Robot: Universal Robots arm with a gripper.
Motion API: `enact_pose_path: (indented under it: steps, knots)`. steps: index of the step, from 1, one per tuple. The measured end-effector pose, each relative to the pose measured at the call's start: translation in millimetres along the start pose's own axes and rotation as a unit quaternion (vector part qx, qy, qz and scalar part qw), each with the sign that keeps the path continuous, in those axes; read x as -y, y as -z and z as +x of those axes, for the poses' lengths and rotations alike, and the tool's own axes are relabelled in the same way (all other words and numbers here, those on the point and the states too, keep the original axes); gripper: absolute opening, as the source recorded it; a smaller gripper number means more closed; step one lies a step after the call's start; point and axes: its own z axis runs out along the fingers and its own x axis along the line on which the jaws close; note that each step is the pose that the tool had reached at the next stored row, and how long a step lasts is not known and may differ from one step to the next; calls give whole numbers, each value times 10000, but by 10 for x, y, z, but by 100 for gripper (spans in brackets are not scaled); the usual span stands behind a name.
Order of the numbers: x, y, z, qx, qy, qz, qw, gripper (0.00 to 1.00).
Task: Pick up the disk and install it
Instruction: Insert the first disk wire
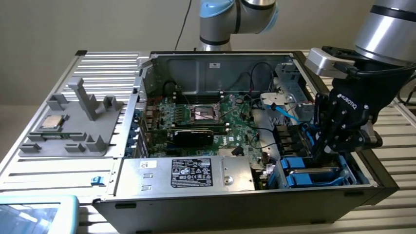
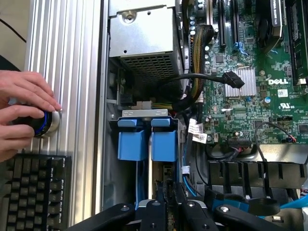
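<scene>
1. Steel computer case [image 1: 215,73] lay open, its motherboard [image 1: 237,124] exposed.
2. Black gripper [image 1: 322,153] reached into the case's four-o'clock bay in the exterior view; whether its jaws held anything, I couldn't tell.
3. Blue-framed disk [image 1: 312,178] apparently sat in that bay.

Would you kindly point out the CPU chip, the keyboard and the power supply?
CPU chip [image 1: 50,122], exterior view, centre of its silver lid.
Keyboard [image 2: 33,192], wrist view, among its keys.
Power supply [image 1: 192,171], exterior view, on its black label.
</scene>
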Motion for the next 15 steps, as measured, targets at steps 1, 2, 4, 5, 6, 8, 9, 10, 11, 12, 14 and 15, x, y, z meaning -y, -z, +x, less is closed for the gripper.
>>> enact_pose_path:
  steps: [1,2,4,5,6,8,9,10,11,12,14,15]
  knots:
    - [0,-2,-1,0,0,0,10000,17]
    - [0,-4,-1,1,0,2,10000,17]
    - [1,-7,-2,0,-1,6,10000,17]
    - [0,-12,-3,-2,-2,8,10000,17]
    - [-2,-14,-3,-4,-4,12,10000,17]
    - [-5,-19,-4,-9,-5,18,10000,17]
    - [-7,-21,-5,-12,-7,19,10000,17]
    - [-7,-23,-6,-16,-7,20,10000,17]
    - [-7,-25,-8,-20,-8,21,10000,17]
    - [-8,-28,-10,-24,-10,21,10000,17]
    - [-8,-32,-12,-35,-14,22,10000,17]
    - [-8,-33,-13,-38,-15,22,10000,17]
